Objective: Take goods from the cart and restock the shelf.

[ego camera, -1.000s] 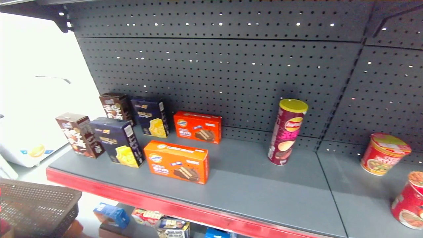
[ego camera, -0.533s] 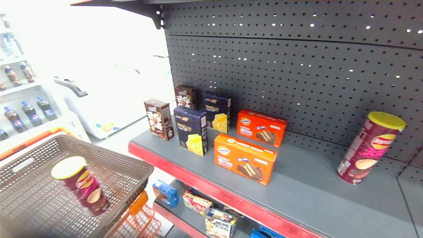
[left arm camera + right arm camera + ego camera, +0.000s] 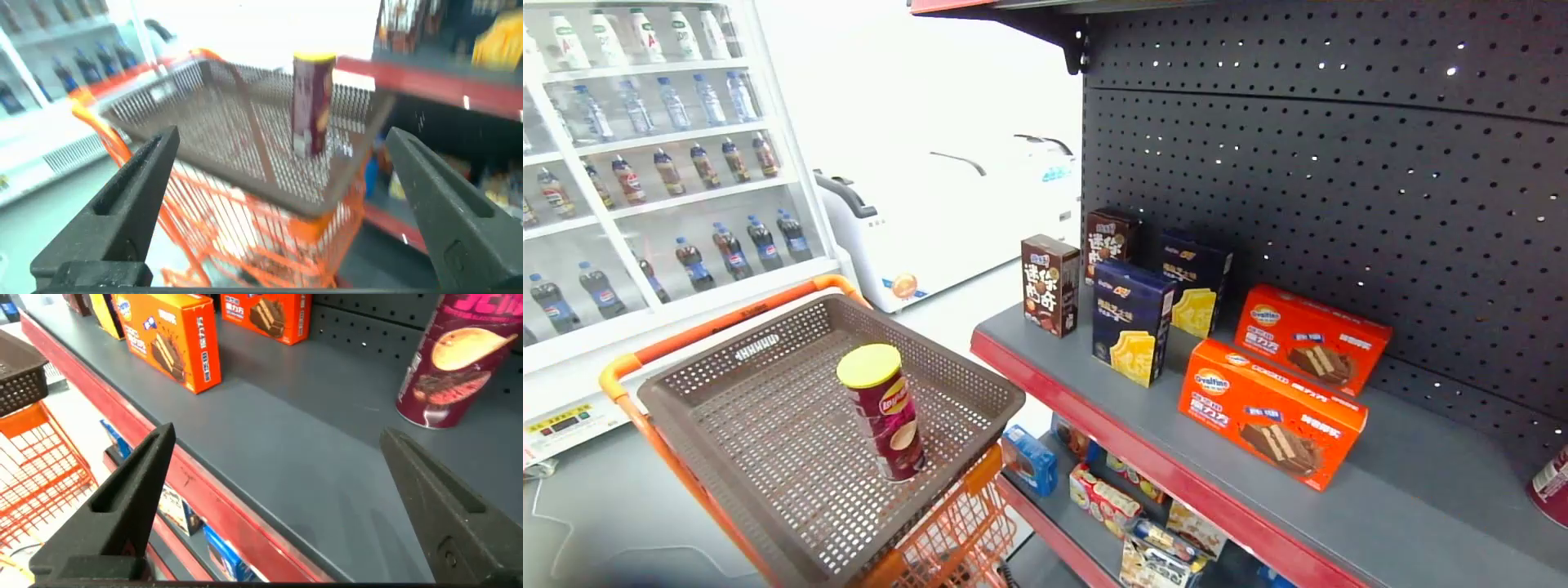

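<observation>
Chip can is stood upright in the cart's brown basket, beside the shelf. A second can is placed on that shelf. The left gripper and right gripper are held spread.

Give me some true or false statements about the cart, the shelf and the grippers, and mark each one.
The chip can stands upright in the cart basket. True.
The left gripper is shut on the chip can. False: it is open and apart from the chip can.
Two orange boxes sit on the shelf. True.
The cart basket holds three cans. False: it holds one.
The right gripper is open, facing the shelf. True.
</observation>
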